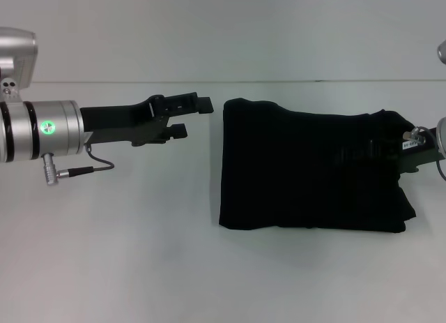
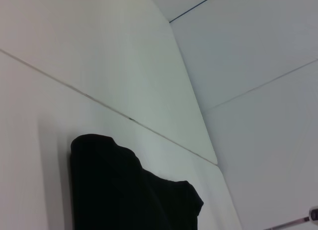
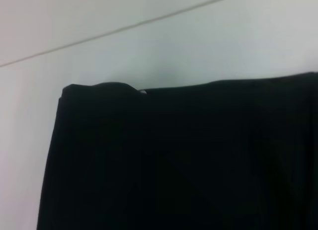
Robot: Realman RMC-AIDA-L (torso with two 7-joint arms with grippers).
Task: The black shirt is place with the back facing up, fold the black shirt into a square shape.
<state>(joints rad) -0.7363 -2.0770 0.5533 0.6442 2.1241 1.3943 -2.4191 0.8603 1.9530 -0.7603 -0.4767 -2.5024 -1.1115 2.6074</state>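
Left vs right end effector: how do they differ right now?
The left end effector is open and hangs clear of the black shirt, off its left edge. The right end effector sits at the shirt's right edge, its fingers lost against the fabric. Both are black and point inward.

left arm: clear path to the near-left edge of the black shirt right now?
Probably yes. The left gripper hovers open just beside the black shirt, with only bare table between them. The right gripper sits at the shirt's opposite edge, out of the way.
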